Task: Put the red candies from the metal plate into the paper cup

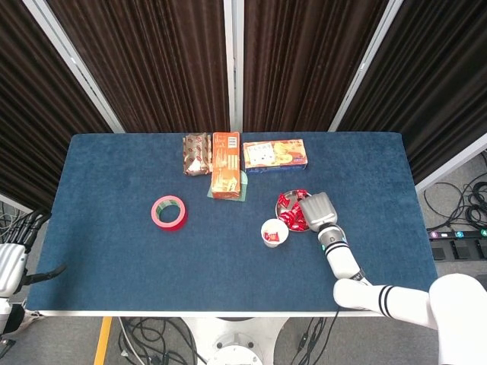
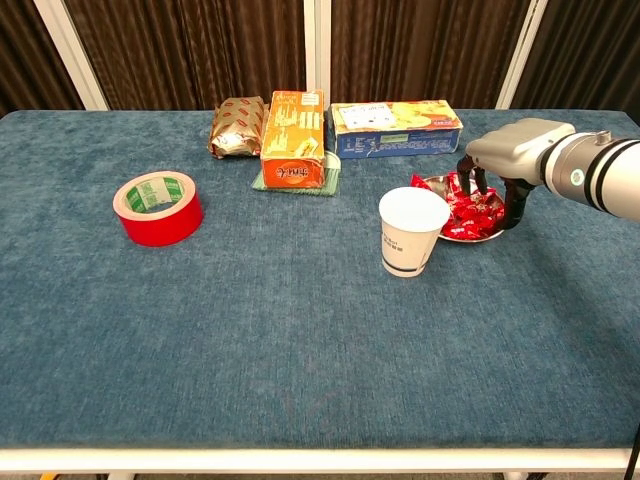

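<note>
Head view: my right hand (image 1: 317, 209) lay over the right side of the metal plate (image 1: 284, 199), which held red candies (image 1: 290, 216). The paper cup (image 1: 274, 232) stood just beside the plate, with red showing inside. My left hand (image 1: 11, 262) hung off the table's left edge, empty, fingers apart.

Chest view: my right hand (image 2: 503, 160) had its fingers (image 2: 513, 205) pointing down among the red candies (image 2: 470, 212) on the metal plate (image 2: 432, 182); I could not tell whether it gripped one. The paper cup (image 2: 411, 231) stood upright, touching the plate's near-left rim.
</note>
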### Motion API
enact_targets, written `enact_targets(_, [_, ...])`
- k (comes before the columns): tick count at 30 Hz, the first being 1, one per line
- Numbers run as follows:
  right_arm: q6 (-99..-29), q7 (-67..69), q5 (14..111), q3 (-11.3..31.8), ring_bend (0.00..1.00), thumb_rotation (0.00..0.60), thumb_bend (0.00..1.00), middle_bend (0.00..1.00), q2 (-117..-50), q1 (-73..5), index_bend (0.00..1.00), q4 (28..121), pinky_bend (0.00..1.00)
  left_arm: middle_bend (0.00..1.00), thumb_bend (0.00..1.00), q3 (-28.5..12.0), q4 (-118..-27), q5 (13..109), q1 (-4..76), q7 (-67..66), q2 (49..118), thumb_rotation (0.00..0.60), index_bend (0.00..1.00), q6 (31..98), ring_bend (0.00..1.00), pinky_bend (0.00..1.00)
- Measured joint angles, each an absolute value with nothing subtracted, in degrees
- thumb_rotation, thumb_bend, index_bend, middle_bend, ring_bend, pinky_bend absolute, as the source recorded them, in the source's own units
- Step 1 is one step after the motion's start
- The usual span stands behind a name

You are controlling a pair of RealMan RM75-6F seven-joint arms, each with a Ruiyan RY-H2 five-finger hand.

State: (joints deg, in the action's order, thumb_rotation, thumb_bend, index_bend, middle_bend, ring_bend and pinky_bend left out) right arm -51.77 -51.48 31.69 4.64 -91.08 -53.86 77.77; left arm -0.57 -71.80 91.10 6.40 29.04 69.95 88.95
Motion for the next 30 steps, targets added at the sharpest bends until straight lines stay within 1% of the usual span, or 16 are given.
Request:
enact_targets(10, [-50.51, -51.03, 31.13, 4.06, 0.77, 0.600, 0.16, 0.35, -93.93, -54.58, 0.33, 73.86, 0.93, 0.10, 0.12, -0.76, -70.68, 90.66, 6.58, 29.70, 70.37, 0.600, 0.13, 88.46, 0.03, 0.10])
enact_targets(18, [-49.48, -51.00, 30.24, 4.18, 0.78, 0.600, 0.16, 0.38, -95.51, -55.30, 0.32, 70.97, 0.93, 0.10, 0.12, -0.96, -70.07, 90.35, 6.77, 30.08, 70.59, 0.600, 0.13, 88.11, 0.03, 0.10])
enact_targets(30, [-47.88, -49.35, 31.45, 4.59, 0.81, 0.600, 0.22, 0.40, -97.97, -55.93, 0.39, 67.65, 0.95, 0.10, 0.12, -0.93, -69.57, 90.06, 6.72, 30.46, 70.70, 0.600, 0.13, 87.79, 0.03, 0.10])
